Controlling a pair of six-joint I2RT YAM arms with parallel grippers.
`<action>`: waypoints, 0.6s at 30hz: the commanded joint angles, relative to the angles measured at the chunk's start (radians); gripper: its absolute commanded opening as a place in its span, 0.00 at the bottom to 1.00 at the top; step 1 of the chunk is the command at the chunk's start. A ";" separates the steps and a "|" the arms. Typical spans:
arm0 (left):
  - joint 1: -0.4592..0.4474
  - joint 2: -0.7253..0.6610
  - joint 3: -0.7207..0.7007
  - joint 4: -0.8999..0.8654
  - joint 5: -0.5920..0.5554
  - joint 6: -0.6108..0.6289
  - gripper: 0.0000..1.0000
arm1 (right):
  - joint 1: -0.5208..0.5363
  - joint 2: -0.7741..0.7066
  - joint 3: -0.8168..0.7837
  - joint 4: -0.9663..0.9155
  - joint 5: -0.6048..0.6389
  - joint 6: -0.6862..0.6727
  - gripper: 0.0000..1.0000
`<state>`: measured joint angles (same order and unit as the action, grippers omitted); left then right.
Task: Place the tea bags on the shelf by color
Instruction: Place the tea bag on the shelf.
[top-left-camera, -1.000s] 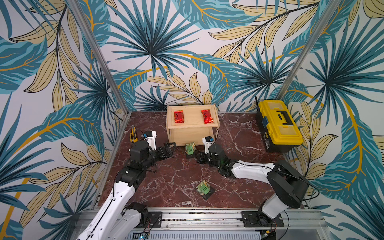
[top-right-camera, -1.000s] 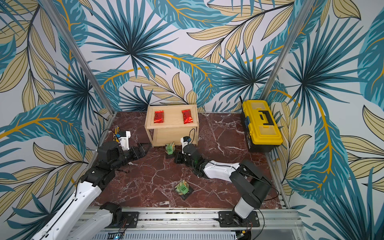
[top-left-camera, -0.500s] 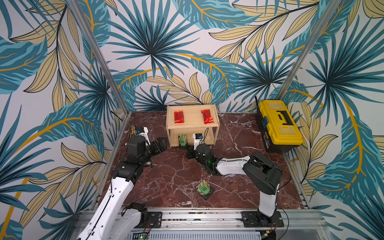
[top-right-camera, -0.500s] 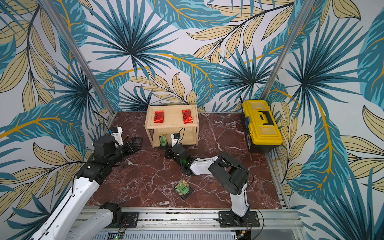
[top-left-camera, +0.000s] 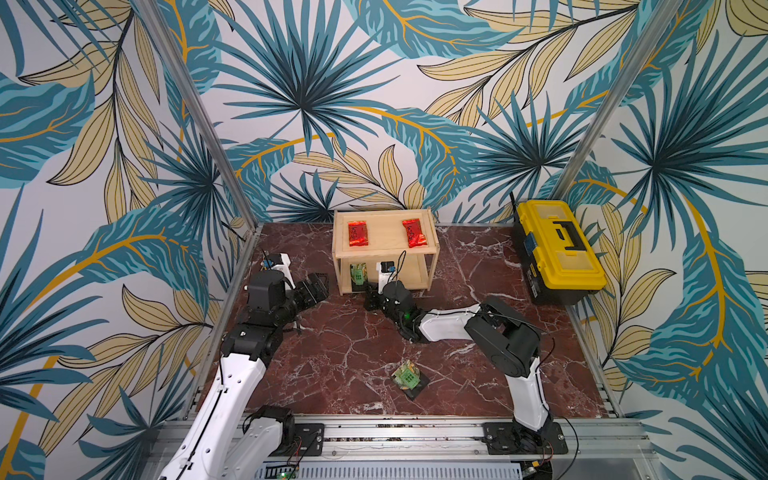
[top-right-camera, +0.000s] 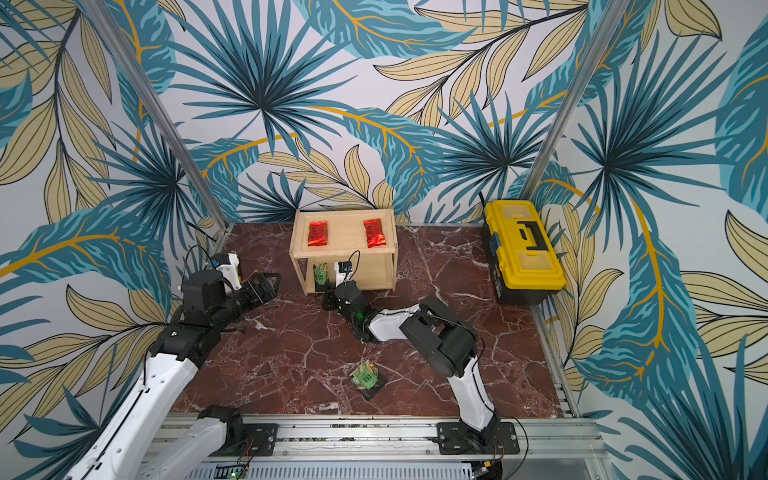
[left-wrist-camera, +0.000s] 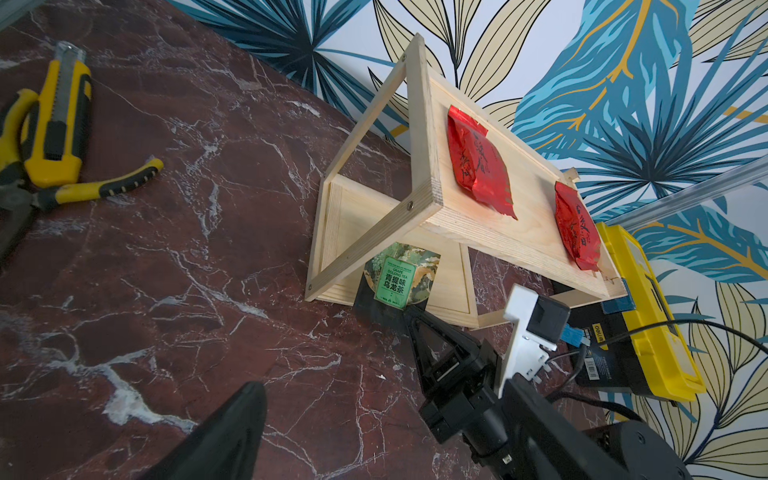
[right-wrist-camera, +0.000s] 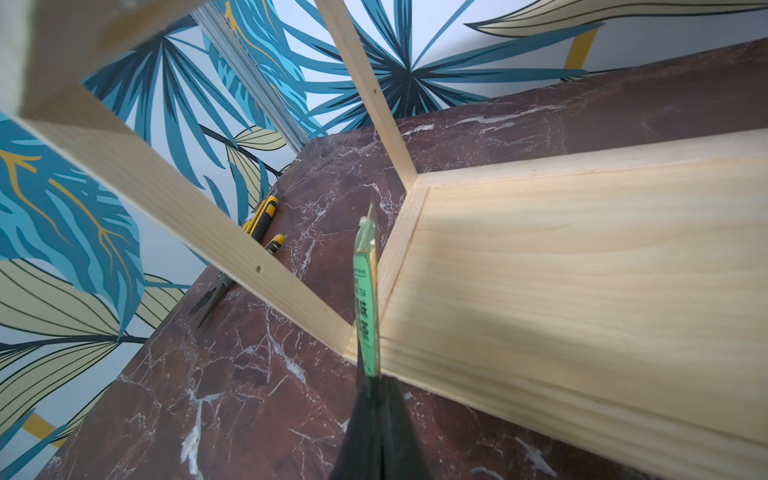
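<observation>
The pale wooden shelf (top-left-camera: 384, 249) stands at the back of the table, with two red tea bags (top-left-camera: 358, 233) (top-left-camera: 414, 232) flat on its top tier. My right gripper (top-left-camera: 368, 291) is shut on a green tea bag (top-left-camera: 358, 274), holding it upright at the left front corner of the lower tier (right-wrist-camera: 582, 270). The wrist view shows this bag (right-wrist-camera: 368, 299) edge-on over the tier's rim. A second green tea bag (top-left-camera: 406, 373) lies on the marble near the front. My left gripper (top-left-camera: 318, 284) hangs open and empty left of the shelf.
A yellow-and-black toolbox (top-left-camera: 557, 249) sits along the right wall. A yellow utility knife (left-wrist-camera: 58, 120) and pliers (left-wrist-camera: 83, 191) lie by the left wall. The metal rail (top-left-camera: 395, 432) carrying both arm bases runs along the front edge.
My right gripper carried the green tea bag from the marble in front of the shelf to the lower tier's left front corner. The left gripper drew back slightly to the left, still open.
</observation>
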<state>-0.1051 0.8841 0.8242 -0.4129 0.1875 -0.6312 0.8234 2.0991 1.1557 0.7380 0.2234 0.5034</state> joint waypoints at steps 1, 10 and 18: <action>0.010 0.003 0.023 0.004 0.023 0.023 0.93 | -0.013 0.036 0.024 0.014 -0.008 -0.009 0.00; 0.011 0.000 0.020 0.007 0.037 0.031 0.93 | -0.013 0.067 0.059 -0.009 -0.021 -0.012 0.03; 0.012 -0.003 0.012 0.009 0.046 0.035 0.93 | -0.013 0.078 0.087 -0.067 0.020 -0.033 0.13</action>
<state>-0.1028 0.8879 0.8242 -0.4122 0.2234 -0.6159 0.8078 2.1494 1.2201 0.7044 0.2203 0.4889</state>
